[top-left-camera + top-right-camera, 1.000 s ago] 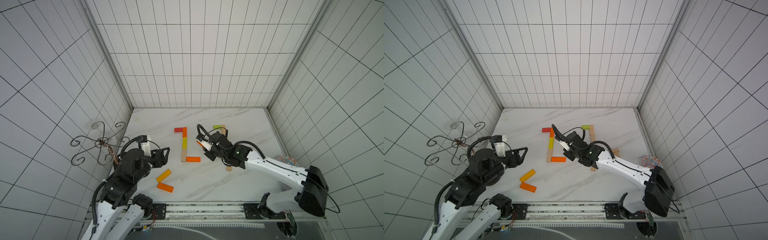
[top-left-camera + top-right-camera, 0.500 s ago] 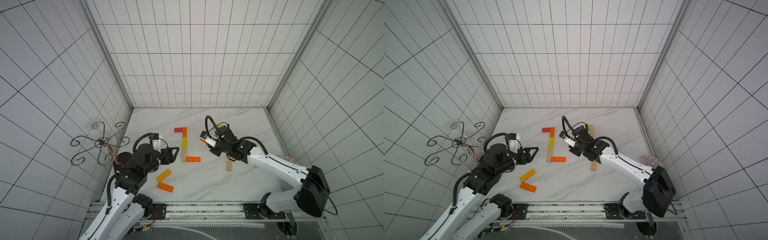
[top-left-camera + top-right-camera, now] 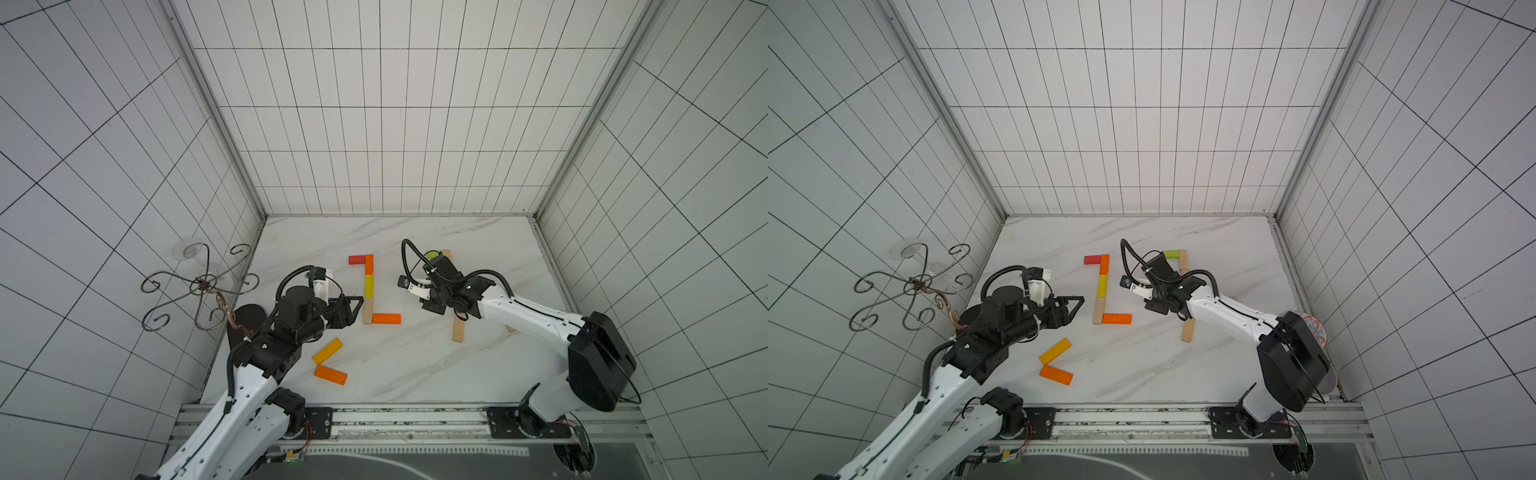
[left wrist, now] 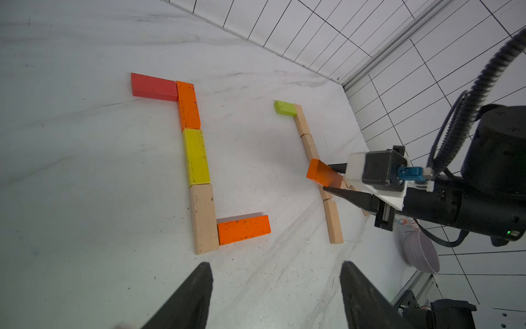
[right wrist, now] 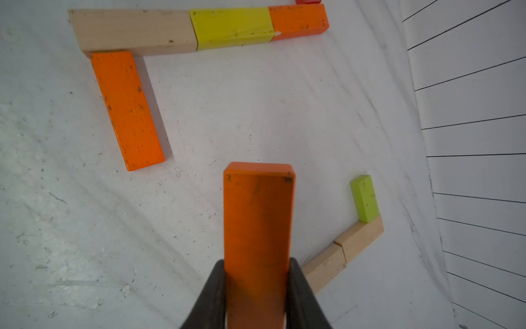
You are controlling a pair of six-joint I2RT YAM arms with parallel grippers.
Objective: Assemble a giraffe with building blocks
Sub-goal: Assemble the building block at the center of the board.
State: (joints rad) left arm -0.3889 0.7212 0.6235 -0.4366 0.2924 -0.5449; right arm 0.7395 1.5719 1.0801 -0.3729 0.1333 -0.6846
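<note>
Orange block (image 5: 257,222), rectangular with scuffed paint, sits pinched in right pincer (image 5: 256,263); left pincer (image 4: 275,265) spread.

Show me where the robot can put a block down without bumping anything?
Bare marble lies between the coloured row and the wooden row, where the right fingers hold an orange block above it; also along the back wall beyond both rows, and in front toward the rail. It's crowded near the left arm, where two loose blocks lie.
</note>
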